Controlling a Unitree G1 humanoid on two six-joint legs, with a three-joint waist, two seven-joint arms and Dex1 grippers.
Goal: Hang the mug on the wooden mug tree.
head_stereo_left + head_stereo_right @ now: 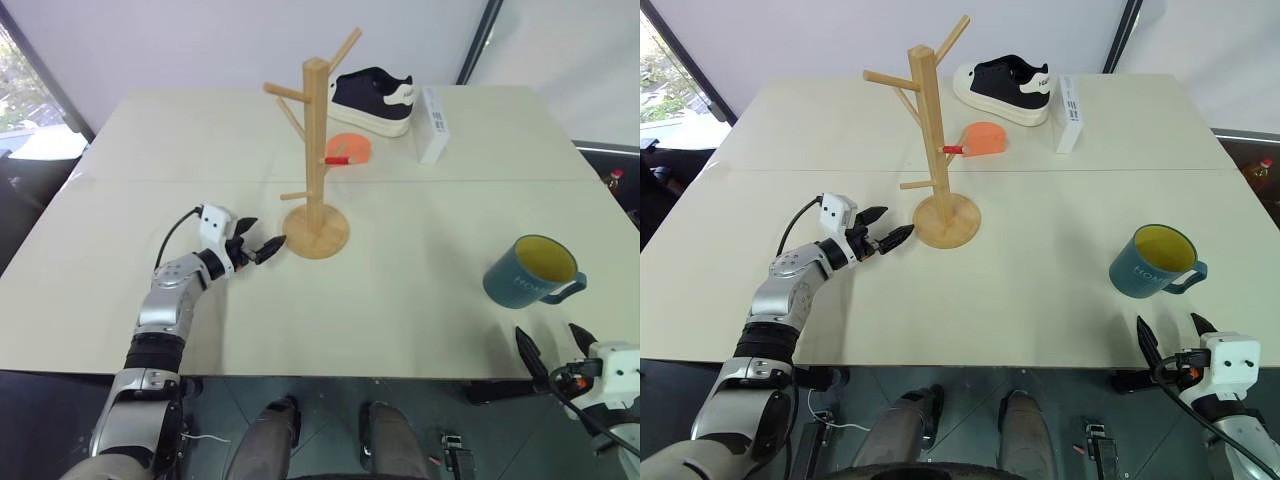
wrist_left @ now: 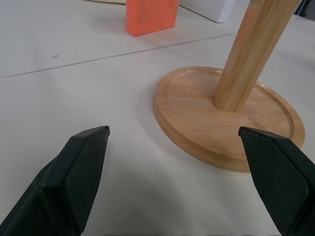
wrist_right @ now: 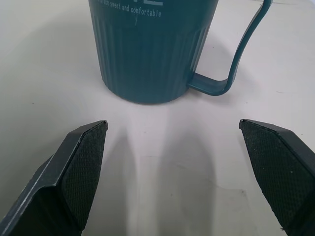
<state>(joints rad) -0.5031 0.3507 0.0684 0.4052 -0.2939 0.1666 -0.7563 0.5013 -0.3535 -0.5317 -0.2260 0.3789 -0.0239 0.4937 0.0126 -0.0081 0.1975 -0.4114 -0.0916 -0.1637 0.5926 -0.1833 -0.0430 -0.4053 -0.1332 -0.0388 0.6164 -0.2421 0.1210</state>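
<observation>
The blue-grey mug [image 1: 530, 272], yellow inside, stands upright near the table's front right, its handle toward the right. My right gripper [image 1: 555, 346] is open at the table's front edge, a short way in front of the mug and apart from it; the mug [image 3: 152, 49] shows just beyond its fingers [image 3: 78, 172]. The wooden mug tree [image 1: 316, 150] stands mid-table on its round base [image 2: 226, 118]. My left gripper [image 1: 257, 243] is open just left of that base, pointing at it without touching.
A black and white shoe [image 1: 372, 100], a white box [image 1: 434, 125] and an orange block [image 1: 349, 149] lie behind the mug tree. The table's front edge [image 1: 300, 372] runs close below my right gripper.
</observation>
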